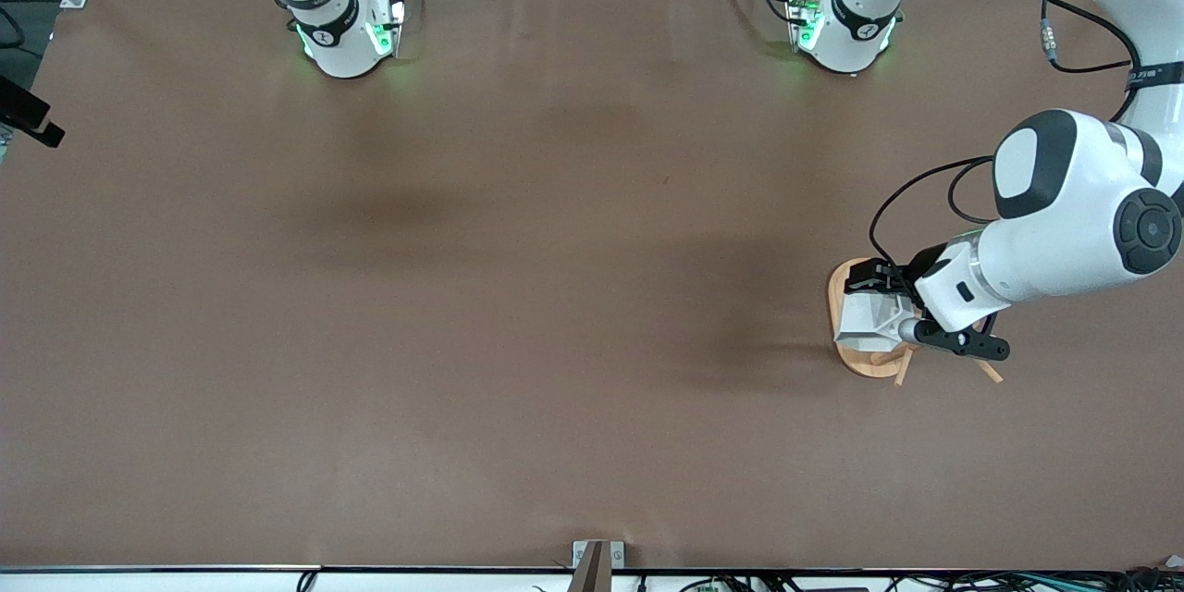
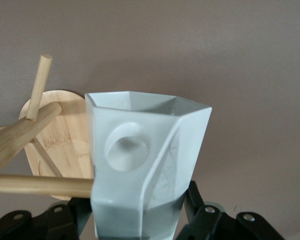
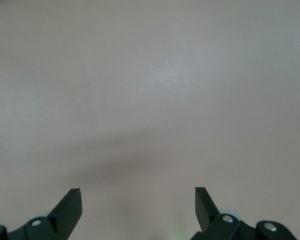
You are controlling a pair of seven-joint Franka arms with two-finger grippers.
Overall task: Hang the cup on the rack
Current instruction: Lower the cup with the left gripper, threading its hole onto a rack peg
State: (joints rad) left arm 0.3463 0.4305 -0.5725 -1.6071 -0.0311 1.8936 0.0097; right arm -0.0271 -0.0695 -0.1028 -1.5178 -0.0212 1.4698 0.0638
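Rack: bamboo mug tree standing at the left arm's end of the table.
Cup: white, faceted, held above the rack base, a peg touching its handle.
Left gripper: pinching the cup.
Right gripper: fingers spread, arm waiting.
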